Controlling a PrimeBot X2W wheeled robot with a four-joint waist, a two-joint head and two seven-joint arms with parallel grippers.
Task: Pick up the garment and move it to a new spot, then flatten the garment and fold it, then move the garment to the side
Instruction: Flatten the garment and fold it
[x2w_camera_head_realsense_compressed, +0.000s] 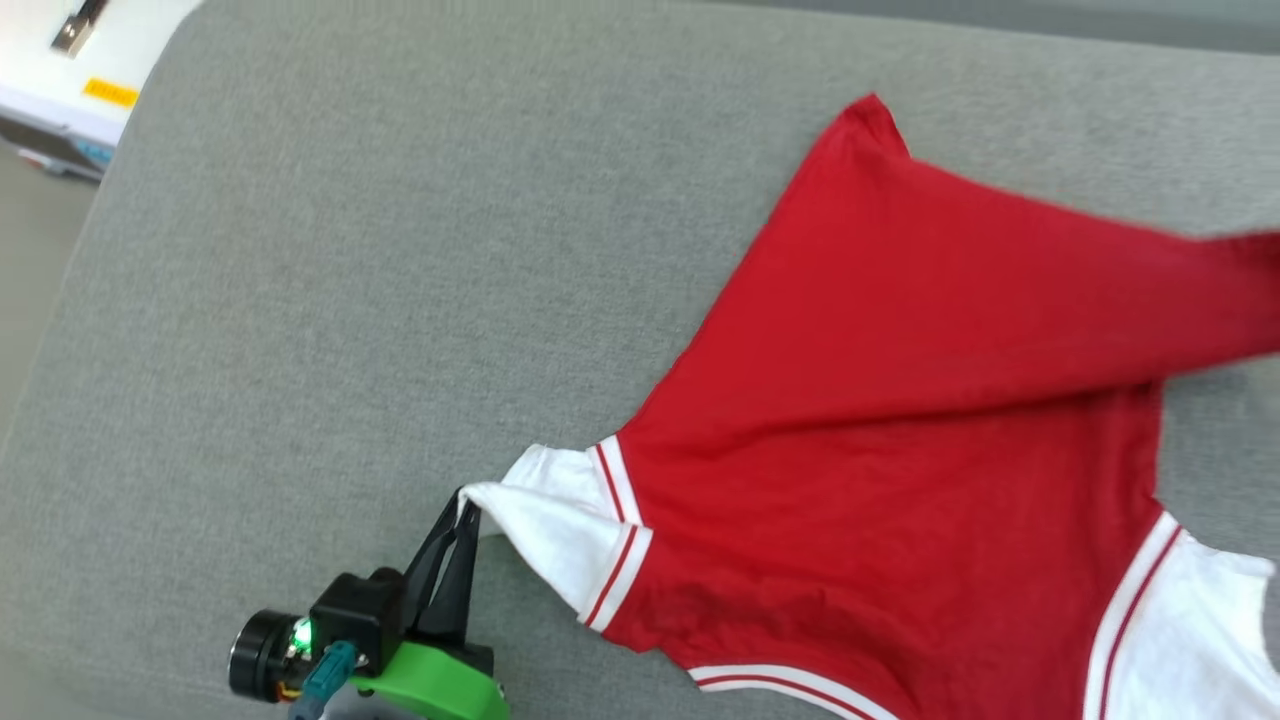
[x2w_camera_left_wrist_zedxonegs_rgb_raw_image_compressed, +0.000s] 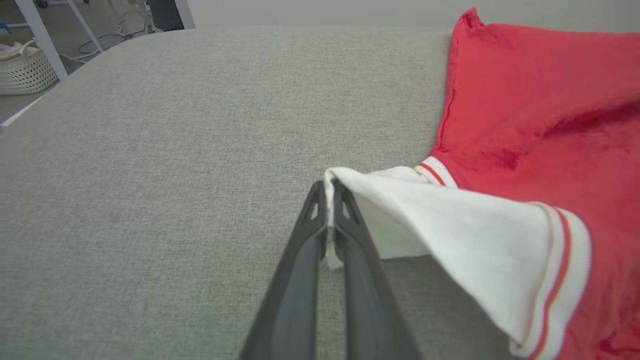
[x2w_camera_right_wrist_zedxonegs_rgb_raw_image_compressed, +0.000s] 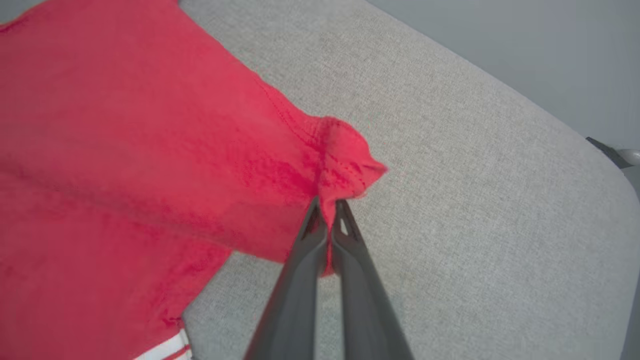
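The garment (x2w_camera_head_realsense_compressed: 900, 400), a red T-shirt with white striped sleeves, lies plain red side up on the grey table (x2w_camera_head_realsense_compressed: 350, 250). At the lower left my left gripper (x2w_camera_head_realsense_compressed: 462, 500) is shut on the tip of the near white sleeve (x2w_camera_head_realsense_compressed: 545, 510), pulling it out to a point. The same pinch shows in the left wrist view: the dark fingers (x2w_camera_left_wrist_zedxonegs_rgb_raw_image_compressed: 350, 235) clamp the sleeve's white edge (x2w_camera_left_wrist_zedxonegs_rgb_raw_image_compressed: 450, 225). My right gripper (x2w_camera_right_wrist_zedxonegs_rgb_raw_image_compressed: 327, 205) is shut on a red hem corner of the garment (x2w_camera_right_wrist_zedxonegs_rgb_raw_image_compressed: 345, 160), lifted off the cloth surface. That corner stretches off the right edge in the head view.
The grey padded table top (x2w_camera_right_wrist_zedxonegs_rgb_raw_image_compressed: 475, 200) has a rounded far-right corner. A woven basket (x2w_camera_left_wrist_zedxonegs_rgb_raw_image_compressed: 25, 70) and white table legs stand on the floor beyond the far left edge. A white machine (x2w_camera_head_realsense_compressed: 70, 70) sits past the table's upper left corner.
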